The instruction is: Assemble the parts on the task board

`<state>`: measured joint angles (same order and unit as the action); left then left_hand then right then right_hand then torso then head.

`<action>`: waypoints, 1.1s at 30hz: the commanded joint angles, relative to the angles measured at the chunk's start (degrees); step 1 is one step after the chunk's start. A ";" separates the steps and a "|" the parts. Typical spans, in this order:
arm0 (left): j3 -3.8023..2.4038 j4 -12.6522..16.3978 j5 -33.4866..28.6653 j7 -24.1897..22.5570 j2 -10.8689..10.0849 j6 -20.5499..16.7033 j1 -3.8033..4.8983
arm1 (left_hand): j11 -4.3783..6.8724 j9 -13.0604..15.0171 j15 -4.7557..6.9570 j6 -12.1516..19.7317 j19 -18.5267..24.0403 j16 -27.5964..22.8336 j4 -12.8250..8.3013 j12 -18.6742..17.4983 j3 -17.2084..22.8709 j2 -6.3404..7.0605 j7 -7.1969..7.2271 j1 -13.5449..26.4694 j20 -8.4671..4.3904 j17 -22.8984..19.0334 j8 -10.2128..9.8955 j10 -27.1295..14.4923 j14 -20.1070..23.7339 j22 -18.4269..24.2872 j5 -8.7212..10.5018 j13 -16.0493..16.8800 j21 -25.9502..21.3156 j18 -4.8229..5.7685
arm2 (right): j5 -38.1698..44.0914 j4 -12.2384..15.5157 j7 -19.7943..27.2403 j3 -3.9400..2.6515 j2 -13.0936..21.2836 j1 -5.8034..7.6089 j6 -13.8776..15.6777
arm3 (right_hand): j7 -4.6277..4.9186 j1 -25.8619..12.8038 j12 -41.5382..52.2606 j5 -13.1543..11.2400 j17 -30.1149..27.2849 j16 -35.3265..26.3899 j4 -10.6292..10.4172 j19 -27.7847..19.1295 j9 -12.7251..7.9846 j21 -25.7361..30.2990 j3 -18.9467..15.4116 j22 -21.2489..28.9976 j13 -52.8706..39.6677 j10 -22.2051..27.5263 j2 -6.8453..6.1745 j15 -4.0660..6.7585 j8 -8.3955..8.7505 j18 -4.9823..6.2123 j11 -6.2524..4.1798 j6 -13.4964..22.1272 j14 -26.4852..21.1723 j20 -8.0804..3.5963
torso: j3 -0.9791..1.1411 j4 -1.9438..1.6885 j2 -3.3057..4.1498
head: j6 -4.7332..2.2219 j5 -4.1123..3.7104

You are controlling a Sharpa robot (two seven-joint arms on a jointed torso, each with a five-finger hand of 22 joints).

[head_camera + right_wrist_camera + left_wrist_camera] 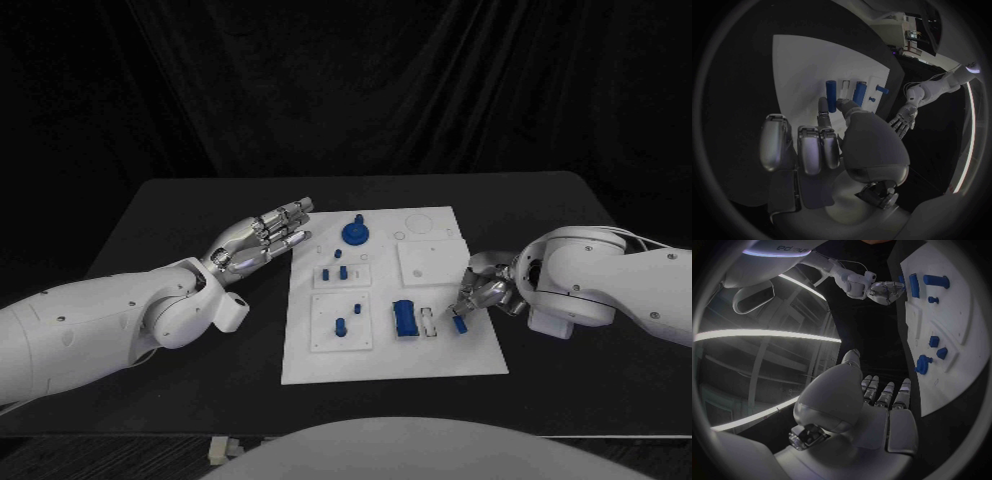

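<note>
The white task board (392, 345) lies flat in the middle of the black bench (173, 210), with small blue parts (405, 319) on it. The right hand (480, 293) reaches over its right edge and pinches a small blue piece (459, 323). The left hand (263, 238) hovers beside its left edge, fingers stretched and empty. Dark curtains (346, 80) hang behind.

The task board (476, 355) is seen as matt white plastic, the worktop (173, 210) as matt black, the fingers (289, 215) as shiny silver metal.
</note>
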<state>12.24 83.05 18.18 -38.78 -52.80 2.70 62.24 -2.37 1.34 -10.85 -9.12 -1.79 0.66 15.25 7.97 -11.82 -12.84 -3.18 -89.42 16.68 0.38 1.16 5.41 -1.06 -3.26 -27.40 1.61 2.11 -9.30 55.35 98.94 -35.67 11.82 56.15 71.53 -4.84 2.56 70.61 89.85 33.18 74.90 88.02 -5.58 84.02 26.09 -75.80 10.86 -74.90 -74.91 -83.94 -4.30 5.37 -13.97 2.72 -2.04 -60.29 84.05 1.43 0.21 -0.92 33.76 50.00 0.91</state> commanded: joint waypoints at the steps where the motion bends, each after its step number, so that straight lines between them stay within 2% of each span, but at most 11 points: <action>1: -0.05 0.08 -0.17 -2.40 0.15 0.57 -0.06 | -0.49 0.05 -0.29 -0.02 -0.15 0.27 -0.03 0.10 0.26 -0.11 -0.37 -0.59 0.21 0.06 0.29 -0.02 0.05 -0.07 -0.36 0.07 0.26 1.05 | -4.68 0.02 -0.88 0.00 -0.40 0.10 2.14 | 0.05 -0.62 0.15 -0.31 7.67 -0.24 1.95 1.64 0.04 0.31 2.19 -10.47 -15.09 -6.06 0.17 0.02 -0.09 0.46 0.15 0.25 4.49 -0.49 | -0.01 -0.07 0.01 | 0.00 -0.11; 13: -0.05 0.12 -0.17 -2.30 0.07 0.95 -0.06 | -0.58 0.05 -0.34 -0.05 -0.16 0.31 -0.04 0.13 0.32 -0.09 -0.59 -0.64 0.21 0.07 0.29 0.03 0.01 -0.07 -0.41 0.07 0.27 1.10 | -7.71 -0.78 -0.45 0.02 -2.75 -0.70 7.08 | 0.26 -1.21 0.15 -0.72 7.75 -0.22 1.84 1.70 -0.05 0.22 2.40 -10.52 -15.09 -6.06 0.40 -0.10 0.12 0.42 0.32 0.87 4.51 -0.42 | 0.00 -0.05 0.03 | 0.00 -0.44; 22: -0.05 0.28 -0.17 -2.28 -0.23 0.95 -0.06 | -0.58 0.05 -0.34 -0.05 -0.16 0.31 -0.04 0.13 0.32 -0.09 -0.59 -0.64 0.21 0.07 0.29 0.03 0.01 -0.07 -0.41 0.07 0.27 1.10 | -7.60 -2.16 -0.38 0.02 -4.51 -2.05 9.14 | 0.42 -1.63 0.15 -0.95 7.61 -0.27 1.69 2.04 -0.14 -0.87 2.55 -10.89 -15.09 -6.06 0.60 -0.20 0.30 0.17 0.45 1.35 4.48 -0.35 | 0.00 -0.03 0.02 | 0.00 0.05; 26: -0.05 0.31 -0.17 -2.24 -0.33 0.99 -0.06 | -0.62 0.05 -0.36 -0.10 -0.17 0.31 -0.05 0.12 0.36 -0.08 -0.68 -0.68 0.21 0.07 0.30 0.03 0.00 -0.08 -0.43 0.07 0.28 1.13 | -7.40 -2.45 -0.45 0.02 -4.76 -2.34 9.36 | 0.60 -2.28 0.15 -3.00 7.61 -0.27 1.62 2.38 -0.30 -1.85 2.66 -11.28 -15.09 -6.06 0.71 -0.38 0.43 -0.04 0.65 1.85 4.48 -0.20 | 0.00 -0.03 0.03 | 0.00 0.09; 30: -0.05 0.31 -0.17 -2.20 -0.35 1.06 -0.06 | -0.63 0.05 -0.37 -0.09 -0.17 0.32 -0.06 0.09 0.37 -0.08 -0.69 -0.69 0.21 0.08 0.29 0.01 -0.01 -0.08 -0.44 0.06 0.28 1.14 | -7.01 -2.49 -0.56 0.02 -4.78 -2.47 9.25 | 0.69 -2.53 0.15 -3.72 7.63 -0.27 1.60 2.40 -0.41 -1.90 2.67 -11.32 -15.09 -6.06 0.72 -0.44 0.51 -0.05 0.72 2.04 4.49 -0.15 | 0.00 -0.03 0.02 | 0.00 0.14; 33: -0.05 0.31 -0.17 -2.17 -0.36 1.06 -0.06 | -0.63 0.05 -0.37 -0.09 -0.17 0.32 -0.06 0.09 0.37 -0.08 -0.69 -0.69 0.21 0.08 0.29 0.01 -0.01 -0.08 -0.44 0.06 0.28 1.14 | -6.69 -2.44 -0.68 0.02 -4.72 -2.51 8.86 | 0.74 -2.87 0.15 -5.14 7.63 -0.27 1.57 2.40 -0.55 -1.88 2.64 -11.36 -15.09 -6.06 0.72 -0.50 0.54 -0.04 0.78 2.14 4.49 -0.08 | 0.01 -0.04 0.04 | 0.00 0.09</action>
<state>12.23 83.21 18.18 -38.78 -53.19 3.17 62.24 -2.73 1.32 -10.85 -9.12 -1.79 0.66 15.25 7.97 -11.82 -12.84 -3.59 -89.42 16.68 0.37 1.16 5.36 -1.05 -3.24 -27.62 1.60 2.10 -9.30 48.28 96.40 -35.65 11.87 51.40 69.17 3.24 3.27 68.20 89.85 28.15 74.90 88.03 -3.79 84.02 25.57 -77.47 13.30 -74.94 -74.90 -83.93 -3.55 5.31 -13.63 2.70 -1.62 -58.35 84.04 1.43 0.21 -0.96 33.78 50.00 1.03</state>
